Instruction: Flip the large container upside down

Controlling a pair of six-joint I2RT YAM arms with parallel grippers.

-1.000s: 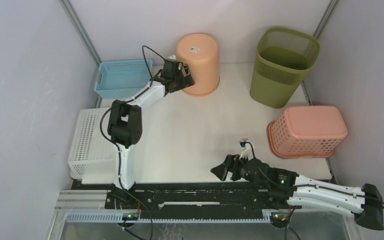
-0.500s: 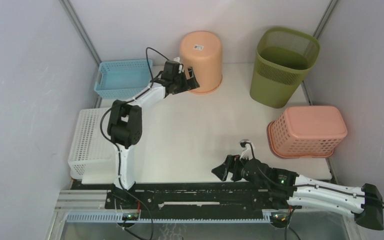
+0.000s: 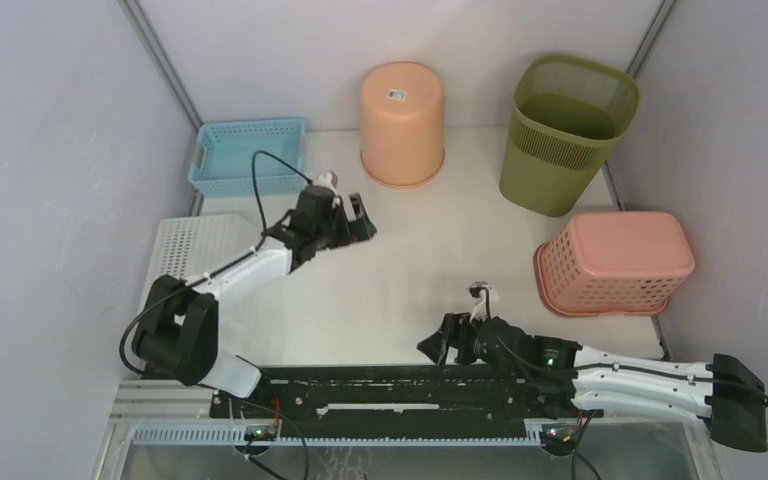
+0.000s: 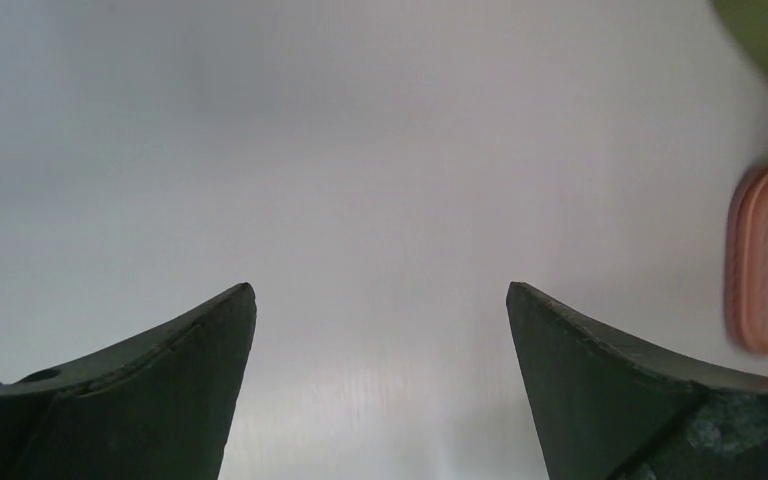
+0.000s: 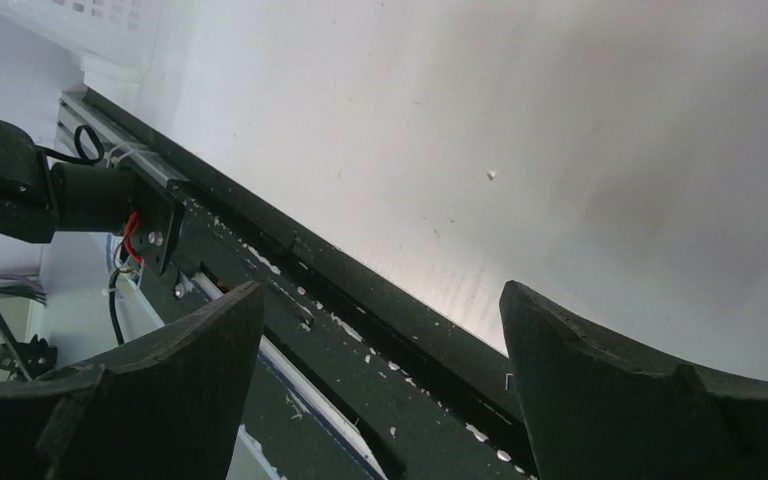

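On the white table (image 3: 400,270), five containers are ranged around the edges, within reach of either arm. The green bin (image 3: 567,130) stands upright at the far right, mouth to the ceiling. Just left of it, against the back wall, the peach bin (image 3: 402,122) sits mouth-down, its stickered base facing up. Judged the large container of the task, it appears already turned over. The pink basket (image 3: 612,262) lies inverted at the right edge, the white basket (image 3: 185,270) hangs off the left, and the blue basket (image 3: 248,155) sits upright in the far left corner. The left gripper (image 3: 362,217) hangs over bare tabletop, well apart from the peach bin, jaws spread wide and holding nothing, likely because its work there is finished. The right gripper (image 3: 436,343) lies low near the front rail, also wide open and empty, apparently parked out of the way.
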